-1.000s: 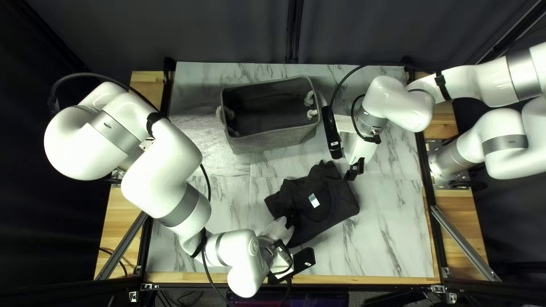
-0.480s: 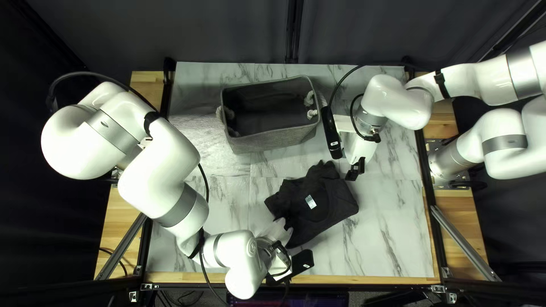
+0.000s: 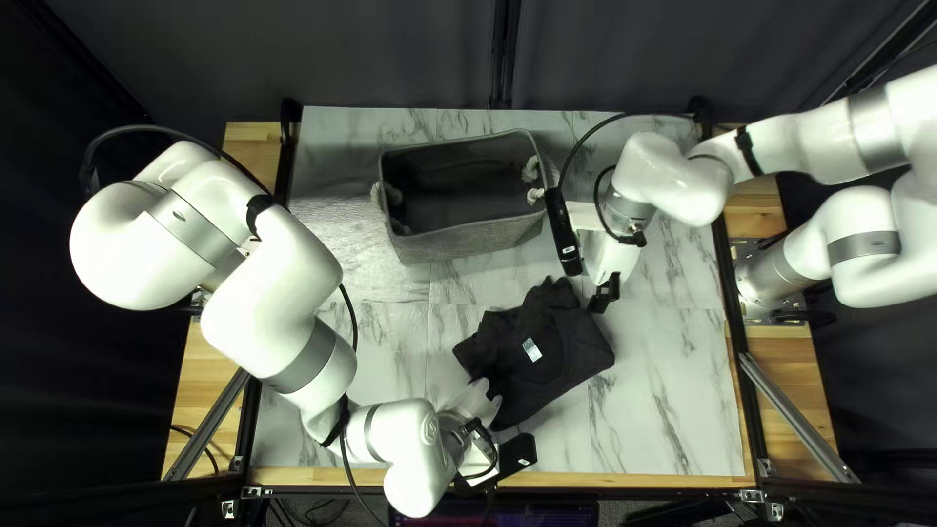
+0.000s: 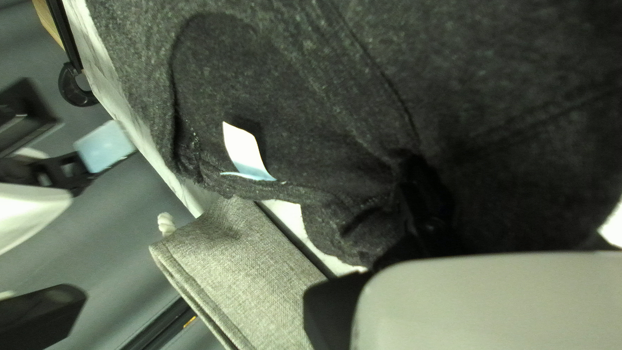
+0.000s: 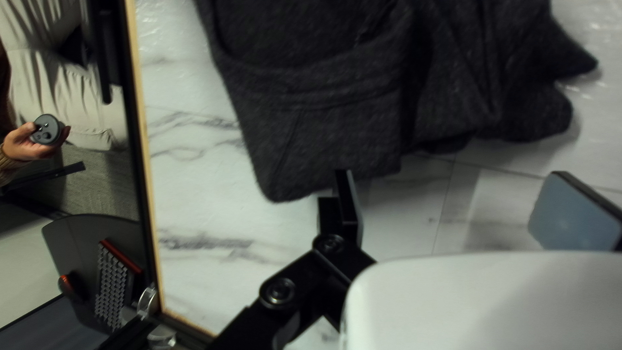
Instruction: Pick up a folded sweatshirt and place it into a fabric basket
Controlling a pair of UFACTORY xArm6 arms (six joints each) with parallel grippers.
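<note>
In the top left view my left gripper (image 3: 476, 441) is at the sweatshirt's near-left edge, its fingertips hidden. The left wrist view has dark cloth puckering into this gripper (image 4: 421, 194), which is shut on it. Dark and folded, the sweatshirt (image 3: 556, 376) lies with a small white label facing up. My right gripper (image 3: 588, 281) stands beside its far-right edge; in the right wrist view that gripper (image 5: 463, 207) is open, one finger close to the cloth's edge and nothing held. Behind the sweatshirt is the grey fabric basket (image 3: 478, 239), upright, with rope handles.
A marbled sheet (image 3: 673, 390) covers the table inside a dark frame. My right arm's wrist is just right of the basket. Beyond the table edge, the right wrist view has a person's hand (image 5: 24, 144) holding a round controller, and a keyboard (image 5: 113, 285).
The sweatshirt's label and near part have shifted slightly left and nearer, along with my left gripper. My right gripper has moved slightly left.
</note>
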